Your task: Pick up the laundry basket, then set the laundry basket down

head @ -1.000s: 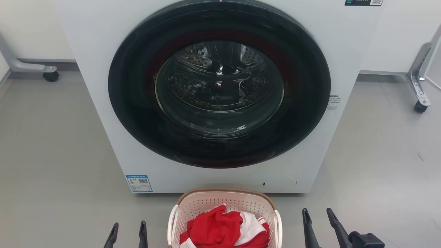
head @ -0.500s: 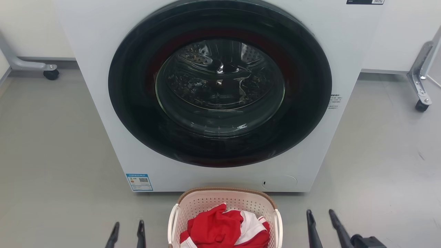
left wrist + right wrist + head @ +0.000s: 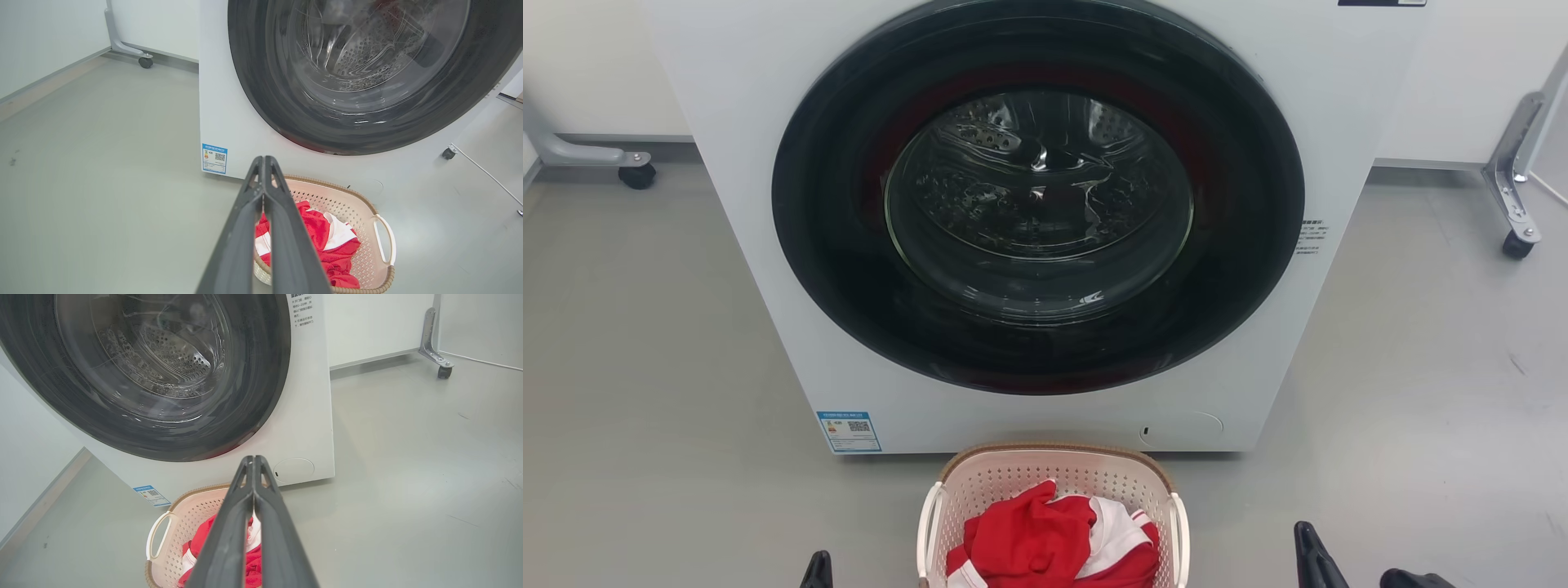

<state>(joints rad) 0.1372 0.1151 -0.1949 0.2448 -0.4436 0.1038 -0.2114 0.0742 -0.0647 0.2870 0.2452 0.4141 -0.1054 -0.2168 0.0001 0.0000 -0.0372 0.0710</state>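
The laundry basket [image 3: 1013, 482] is cream-white and perforated, with a brown rim and white side handles. It stands on the grey floor just in front of the washing machine and holds red and white clothes [image 3: 1045, 547]. My left gripper [image 3: 817, 565] shows as one dark tip left of the basket, apart from it. My right gripper [image 3: 1307, 543] rises to the basket's right, also apart. In the left wrist view the left gripper [image 3: 263, 160] has its fingers pressed together, empty, above the basket [image 3: 359, 228]. In the right wrist view the right gripper [image 3: 253, 458] is likewise shut and empty over the basket [image 3: 179, 522].
The white washing machine [image 3: 768, 204] with its dark round door [image 3: 1037, 196] shut stands directly behind the basket. Wheeled metal frame legs sit at the far left [image 3: 633, 171] and far right [image 3: 1515, 237]. Grey floor spreads to both sides.
Both grippers went from fingers apart to fingers together and sank lower in the head view. The basket stayed where it was.
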